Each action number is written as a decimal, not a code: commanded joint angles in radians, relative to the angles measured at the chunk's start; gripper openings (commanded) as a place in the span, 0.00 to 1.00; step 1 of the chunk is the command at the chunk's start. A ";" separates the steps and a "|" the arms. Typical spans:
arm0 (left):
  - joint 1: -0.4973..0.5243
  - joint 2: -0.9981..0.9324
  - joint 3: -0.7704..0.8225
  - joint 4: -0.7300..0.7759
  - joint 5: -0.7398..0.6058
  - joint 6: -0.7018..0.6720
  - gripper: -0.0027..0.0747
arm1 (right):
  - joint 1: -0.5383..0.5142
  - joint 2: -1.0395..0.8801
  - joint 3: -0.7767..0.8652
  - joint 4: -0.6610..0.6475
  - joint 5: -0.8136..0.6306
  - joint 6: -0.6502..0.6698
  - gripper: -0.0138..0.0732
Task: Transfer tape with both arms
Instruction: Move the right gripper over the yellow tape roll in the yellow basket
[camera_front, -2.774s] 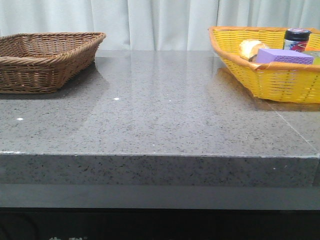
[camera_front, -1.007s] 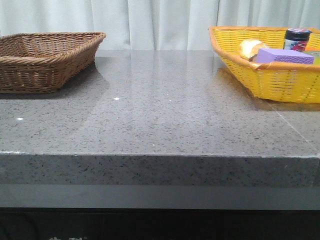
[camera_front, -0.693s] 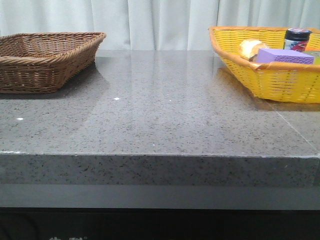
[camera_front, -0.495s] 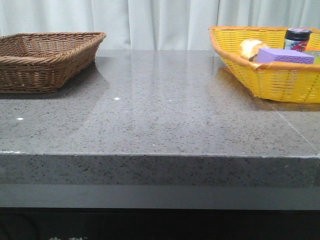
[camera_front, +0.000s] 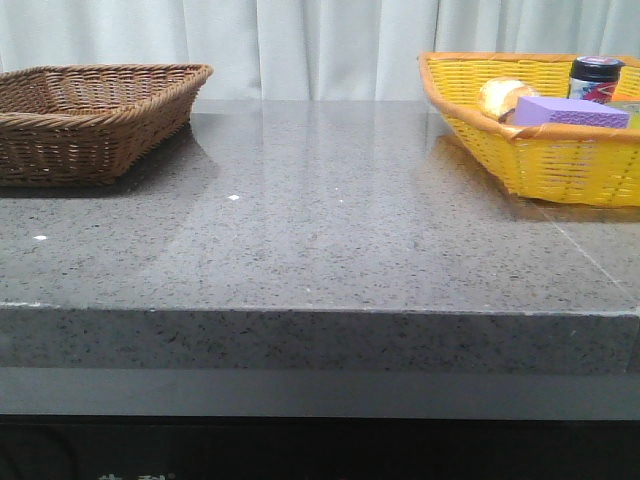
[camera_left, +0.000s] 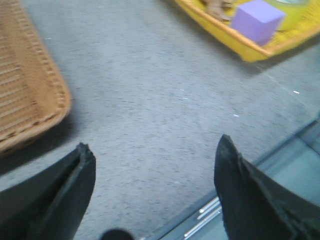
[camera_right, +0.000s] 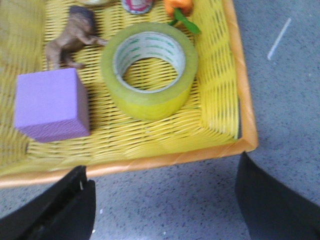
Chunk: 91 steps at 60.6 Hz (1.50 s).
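The tape (camera_right: 149, 70), a wide yellow roll with a white core printed in green, lies flat in the yellow basket (camera_right: 220, 95) beside a purple sponge block (camera_right: 51, 104). My right gripper (camera_right: 162, 200) is open and empty, hovering over the grey table just short of the basket's orange rim, apart from the tape. My left gripper (camera_left: 152, 175) is open and empty above the table's front edge, between the two baskets. Neither arm shows in the front view, and the tape is partly hidden there.
A brown wicker basket (camera_front: 90, 115) stands at the back left and also shows in the left wrist view (camera_left: 25, 90). The yellow basket (camera_front: 540, 150) at the back right holds the purple block (camera_front: 570, 112), a dark jar (camera_front: 594, 78), a brown toy animal (camera_right: 72, 40) and an orange item (camera_right: 177, 7).
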 joint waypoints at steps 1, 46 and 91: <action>-0.051 -0.008 -0.034 -0.007 -0.058 0.001 0.67 | -0.023 0.065 -0.099 0.002 0.000 0.001 0.84; -0.083 -0.008 -0.034 -0.007 -0.043 0.001 0.67 | -0.033 0.705 -0.718 0.015 0.379 -0.119 0.82; -0.083 -0.008 -0.034 -0.007 -0.043 0.001 0.67 | -0.033 0.879 -0.806 -0.001 0.390 -0.161 0.70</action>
